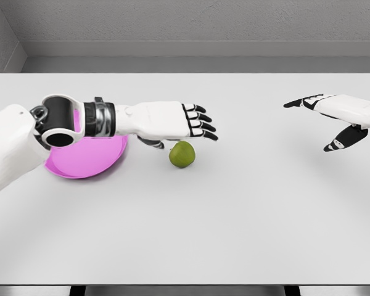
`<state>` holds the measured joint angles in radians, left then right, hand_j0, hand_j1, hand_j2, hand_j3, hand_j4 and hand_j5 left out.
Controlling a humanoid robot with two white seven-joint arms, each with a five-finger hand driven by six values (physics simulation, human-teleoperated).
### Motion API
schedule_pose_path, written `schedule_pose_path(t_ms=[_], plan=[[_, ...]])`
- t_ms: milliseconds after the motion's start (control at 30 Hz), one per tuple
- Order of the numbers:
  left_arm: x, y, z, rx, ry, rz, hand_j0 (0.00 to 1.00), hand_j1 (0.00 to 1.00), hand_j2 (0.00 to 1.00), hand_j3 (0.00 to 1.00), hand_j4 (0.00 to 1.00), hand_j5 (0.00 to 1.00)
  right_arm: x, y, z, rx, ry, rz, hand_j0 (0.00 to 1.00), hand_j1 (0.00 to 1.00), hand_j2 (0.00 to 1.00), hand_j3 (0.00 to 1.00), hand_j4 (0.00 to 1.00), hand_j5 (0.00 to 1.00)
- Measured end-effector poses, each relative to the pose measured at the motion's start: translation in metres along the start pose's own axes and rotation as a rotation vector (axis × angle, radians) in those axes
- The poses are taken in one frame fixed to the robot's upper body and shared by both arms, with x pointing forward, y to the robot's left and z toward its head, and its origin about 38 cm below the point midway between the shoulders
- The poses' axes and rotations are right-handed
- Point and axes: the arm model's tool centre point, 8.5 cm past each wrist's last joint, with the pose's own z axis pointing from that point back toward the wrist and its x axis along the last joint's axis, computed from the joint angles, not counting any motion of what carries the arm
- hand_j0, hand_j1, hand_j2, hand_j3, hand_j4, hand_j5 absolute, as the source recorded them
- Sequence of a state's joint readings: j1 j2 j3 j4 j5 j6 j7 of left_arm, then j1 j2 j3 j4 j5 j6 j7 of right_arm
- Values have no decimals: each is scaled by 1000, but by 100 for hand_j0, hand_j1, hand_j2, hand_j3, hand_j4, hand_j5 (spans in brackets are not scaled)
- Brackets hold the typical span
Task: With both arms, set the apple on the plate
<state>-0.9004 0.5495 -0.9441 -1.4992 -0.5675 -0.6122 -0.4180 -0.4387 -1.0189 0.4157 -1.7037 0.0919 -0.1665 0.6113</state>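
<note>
A green apple (pixel 182 154) rests on the white table (pixel 234 216), near the middle. My left hand (pixel 194 122) hovers just above and behind it, palm down, fingers stretched flat and open, thumb hanging below. A pink plate (pixel 89 157) lies to the apple's left, partly hidden under my left forearm and wrist. My right hand (pixel 330 120) floats at the far right, well away from the apple, fingers spread open and holding nothing.
The table's grey front edge (pixel 185 290) runs along the bottom. A grey wall (pixel 185 24) stands behind the table's far edge.
</note>
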Motion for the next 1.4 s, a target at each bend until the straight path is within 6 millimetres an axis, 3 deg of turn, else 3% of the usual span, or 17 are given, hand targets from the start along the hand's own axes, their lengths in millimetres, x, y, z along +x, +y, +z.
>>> schedule_pose_path(t_ms=[200, 500, 800, 1067, 1167, 1400], plan=[[3, -19, -10, -114, -17, 7, 100, 100, 100, 100, 100, 100, 0, 2, 0, 4, 0, -3, 100, 100, 100, 100, 100, 100], [6, -33, -18, -190, -35, 4, 100, 100, 100, 100, 100, 100, -1, 3, 0, 7, 2, -5, 100, 100, 100, 100, 100, 100], [0, -44, -39, -209, -29, 41, 100, 100, 100, 100, 100, 100, -4, 8, 1, 20, 11, -11, 100, 100, 100, 100, 100, 100], [1, -49, -47, -263, -44, 33, 83, 83, 83, 83, 83, 83, -3, 8, 1, 19, 8, -8, 100, 100, 100, 100, 100, 100], [1, -48, -47, -272, -44, 30, 53, 53, 53, 53, 53, 53, -3, 8, 1, 19, 9, -8, 100, 100, 100, 100, 100, 100], [0, -49, -45, -275, -40, 33, 40, 40, 40, 40, 40, 40, -3, 8, 1, 20, 9, -9, 100, 100, 100, 100, 100, 100]])
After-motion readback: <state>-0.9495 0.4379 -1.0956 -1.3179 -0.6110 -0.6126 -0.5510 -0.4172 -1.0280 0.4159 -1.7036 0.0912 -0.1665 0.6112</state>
